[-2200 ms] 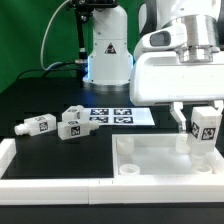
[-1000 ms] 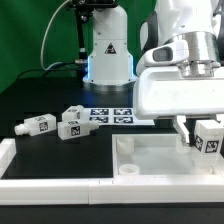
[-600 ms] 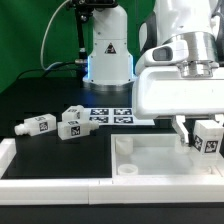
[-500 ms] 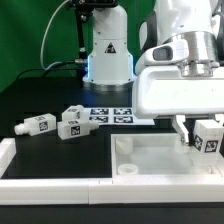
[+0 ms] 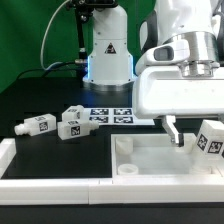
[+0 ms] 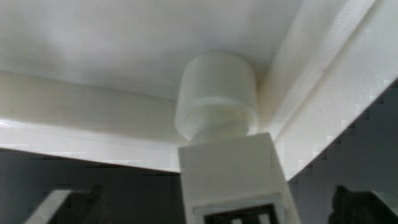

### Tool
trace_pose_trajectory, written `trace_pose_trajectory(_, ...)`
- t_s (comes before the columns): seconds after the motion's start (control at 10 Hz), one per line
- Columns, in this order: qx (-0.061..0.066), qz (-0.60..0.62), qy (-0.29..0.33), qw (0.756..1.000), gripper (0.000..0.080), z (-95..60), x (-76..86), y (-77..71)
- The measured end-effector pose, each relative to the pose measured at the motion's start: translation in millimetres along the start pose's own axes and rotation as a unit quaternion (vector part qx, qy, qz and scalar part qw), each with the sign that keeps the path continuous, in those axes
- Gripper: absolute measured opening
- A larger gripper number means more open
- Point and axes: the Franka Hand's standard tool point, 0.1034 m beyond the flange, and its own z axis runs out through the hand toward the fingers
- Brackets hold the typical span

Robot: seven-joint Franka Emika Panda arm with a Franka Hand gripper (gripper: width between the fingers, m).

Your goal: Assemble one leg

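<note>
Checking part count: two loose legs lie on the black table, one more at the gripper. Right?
No: three loose legs lie on the black table, as the exterior view shows. One more leg is at the gripper.

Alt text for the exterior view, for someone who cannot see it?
A white leg stands tilted at the tabletop's near corner, under the robot's open end effector. Three more legs lie on the black table beside the marker board.

The leg (image 5: pixel 208 140) is a stubby white peg with a blocky body that carries black-and-white tags. It stands tilted near the counter's front edge, at the exterior view's right. Its rounded cylindrical end (image 6: pixel 221 95) sits in a corner of the tabletop (image 5: pixel 150 158).
</note>
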Motion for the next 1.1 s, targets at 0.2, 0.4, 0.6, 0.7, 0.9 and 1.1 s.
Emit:
trace_pose_trajectory(0.2, 0.003, 0.005, -0.016, 1.0, 0.0648, 0.9, -1.5, -2.1)
trace_pose_trajectory(0.4, 0.013, 0.019, -0.052, 0.998, 0.0649, -7.5, 17.3, -5.4)
trace_pose_trajectory(0.6, 0.026, 0.031, -0.144, 0.989, 0.0649, -15.1, 29.7, 1.7)
trace_pose_trajectory(0.7, 0.029, 0.037, -0.174, 0.984, 0.0649, -15.9, 39.0, 9.1)
trace_pose_trajectory(0.9, 0.036, 0.043, -0.252, 0.966, 0.0649, -13.1, 32.3, 12.8)
trace_pose_trajectory(1.1, 0.037, 0.061, -0.294, 0.953, 0.0649, -11.8, 32.0, 8.9)
